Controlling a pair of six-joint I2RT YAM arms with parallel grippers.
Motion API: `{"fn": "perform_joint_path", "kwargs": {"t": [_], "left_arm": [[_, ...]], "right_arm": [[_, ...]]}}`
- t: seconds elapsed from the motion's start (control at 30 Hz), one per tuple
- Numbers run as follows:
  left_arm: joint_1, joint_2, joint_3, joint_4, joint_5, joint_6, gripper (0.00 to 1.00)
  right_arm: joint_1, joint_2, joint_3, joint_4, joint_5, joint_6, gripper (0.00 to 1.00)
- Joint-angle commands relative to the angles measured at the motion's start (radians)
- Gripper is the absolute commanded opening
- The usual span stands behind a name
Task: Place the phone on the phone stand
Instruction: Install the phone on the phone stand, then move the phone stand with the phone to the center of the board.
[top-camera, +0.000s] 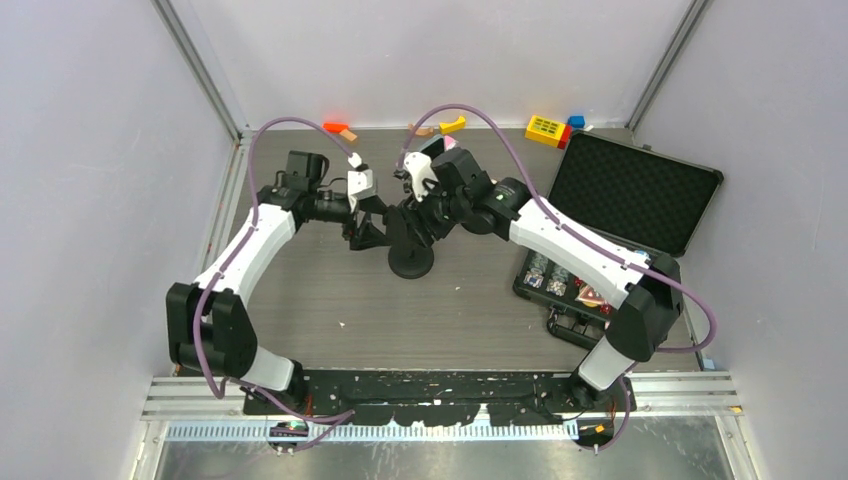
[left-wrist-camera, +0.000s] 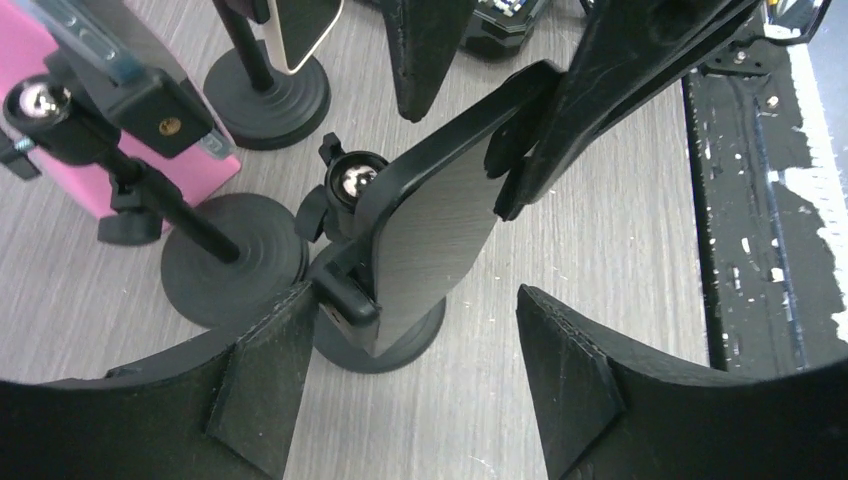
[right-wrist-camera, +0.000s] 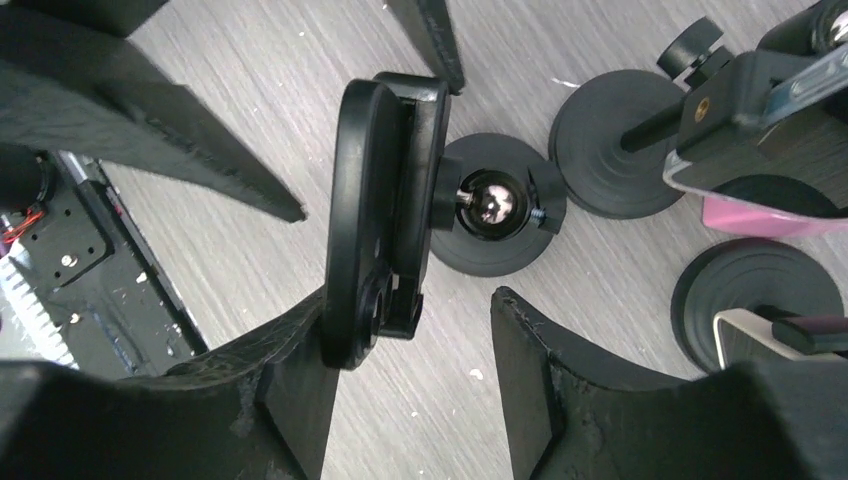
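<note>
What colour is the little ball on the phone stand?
Shiny silver. The ball shows best in the right wrist view.

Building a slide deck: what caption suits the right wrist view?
Black phone sits in the phone stand clamp, with the right end effector open around it.

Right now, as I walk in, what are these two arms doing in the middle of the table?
Both arms meet at the black round-based phone stand. The flat black phone sits in its clamp. The left gripper is closing and the right gripper is opening around the phone, neither squeezing it yet.
</note>
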Motion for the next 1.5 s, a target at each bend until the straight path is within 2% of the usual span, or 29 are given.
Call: {"fn": "perform_joint_path", "kwargs": {"t": [0.0,0.23,0.4,0.47,0.6,0.8,0.93,1.07,1.23,1.37,1.47], "left_arm": [[-0.031,0.029,0.035,0.102,0.079,0.037,0.72],[-0.045,0.095,0.062,0.099,0.125,0.019,0.47],[-0.045,0.089,0.046,0.068,0.106,0.028,0.34],[-0.045,0.077,0.035,0.064,0.089,0.02,0.26],[-0.041,0.031,-0.004,0.07,0.055,-0.005,0.16],[-0.012,-0.069,-0.091,0.187,-0.041,-0.133,0.0],[0.029,-0.139,-0.139,0.263,-0.129,-0.195,0.0],[0.098,-0.167,-0.178,0.339,-0.158,-0.208,0.0],[0.189,-0.071,-0.108,0.337,-0.077,-0.205,0.0],[0.227,0.002,-0.052,0.371,-0.042,-0.199,0.0],[0.229,0.074,0.026,0.325,0.005,-0.167,0.0]], "right_arm": [[-0.012,-0.088,0.016,-0.026,-0.062,-0.014,0.6],[-0.064,-0.159,-0.017,-0.03,-0.104,-0.013,0.63],[-0.11,-0.189,-0.03,-0.03,-0.134,-0.002,0.63],[-0.123,-0.2,-0.039,-0.029,-0.141,-0.001,0.63],[-0.146,-0.226,-0.058,-0.023,-0.151,0.004,0.63],[-0.178,-0.258,-0.077,-0.013,-0.164,0.014,0.63],[-0.195,-0.278,-0.086,-0.005,-0.168,0.02,0.63],[-0.213,-0.297,-0.1,0.007,-0.173,0.026,0.63],[-0.236,-0.315,-0.114,0.019,-0.181,0.035,0.63],[-0.25,-0.327,-0.121,0.019,-0.182,0.034,0.63],[-0.263,-0.339,-0.126,0.019,-0.182,0.034,0.63]]}}
